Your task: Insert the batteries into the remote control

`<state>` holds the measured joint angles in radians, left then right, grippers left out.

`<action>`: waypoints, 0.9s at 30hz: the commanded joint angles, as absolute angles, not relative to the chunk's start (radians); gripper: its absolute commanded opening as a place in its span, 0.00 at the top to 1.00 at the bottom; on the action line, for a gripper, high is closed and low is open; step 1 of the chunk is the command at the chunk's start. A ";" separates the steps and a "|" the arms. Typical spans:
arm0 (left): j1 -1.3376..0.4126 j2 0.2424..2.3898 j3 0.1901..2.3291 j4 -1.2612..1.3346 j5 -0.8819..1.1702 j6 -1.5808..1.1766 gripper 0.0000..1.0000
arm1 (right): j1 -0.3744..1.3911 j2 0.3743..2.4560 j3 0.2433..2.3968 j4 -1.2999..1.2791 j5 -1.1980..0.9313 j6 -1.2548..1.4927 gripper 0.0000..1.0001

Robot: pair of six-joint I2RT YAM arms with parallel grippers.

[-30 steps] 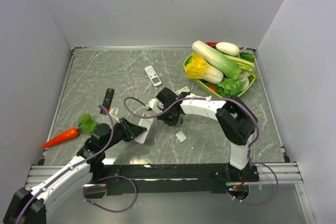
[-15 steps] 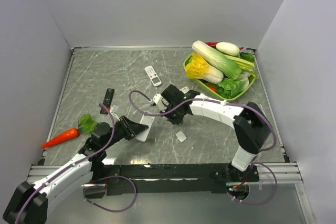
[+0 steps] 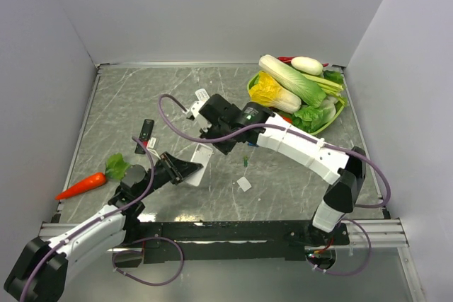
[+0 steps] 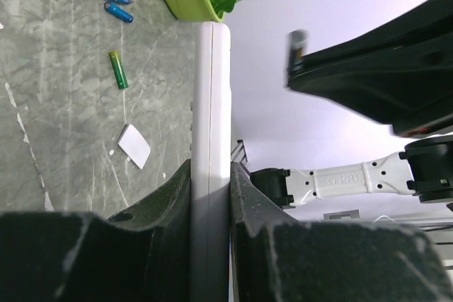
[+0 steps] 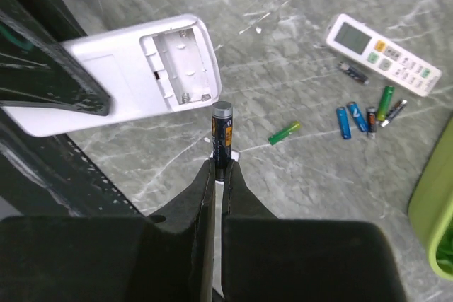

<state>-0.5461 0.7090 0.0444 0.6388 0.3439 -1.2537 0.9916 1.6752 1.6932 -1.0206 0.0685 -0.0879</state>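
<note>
My left gripper (image 4: 211, 178) is shut on a white remote control (image 4: 211, 104), seen edge-on in the left wrist view and held tilted above the table (image 3: 201, 163). Its open battery compartment (image 5: 181, 68) faces the right wrist camera. My right gripper (image 5: 220, 165) is shut on the lower end of a dark battery (image 5: 222, 129), which stands upright just below the compartment's edge. From above, the right gripper (image 3: 216, 145) hovers right by the held remote. Several loose batteries, blue (image 5: 343, 122), green (image 5: 284, 132) and dark (image 5: 371, 122), lie on the table.
A second white remote (image 5: 383, 64) lies near the loose batteries. A small white cover piece (image 3: 243, 184) rests on the table. A black remote (image 3: 144, 132) and a carrot (image 3: 87, 184) lie at left. A green basket (image 3: 330, 122) of vegetables stands at back right.
My right gripper has closed on the dark battery, and its arm has lifted it well up from the table, still near the held remote. The left gripper and remote rose a little and turned slightly.
</note>
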 commanded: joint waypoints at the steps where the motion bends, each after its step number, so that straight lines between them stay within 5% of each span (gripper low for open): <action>1: -0.541 0.670 -0.094 0.661 0.364 -1.253 0.98 | 1.014 1.716 1.814 -1.172 0.109 -0.043 1.00; 27: -0.543 0.692 -0.075 0.727 0.419 -1.295 0.98 | 1.051 1.908 1.993 -1.272 0.080 -0.035 1.00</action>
<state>-0.5461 0.7128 0.0444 0.6754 0.3935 -1.3014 1.0470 1.8797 1.9430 -1.2335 0.0612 -0.0483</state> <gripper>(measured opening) 0.250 0.030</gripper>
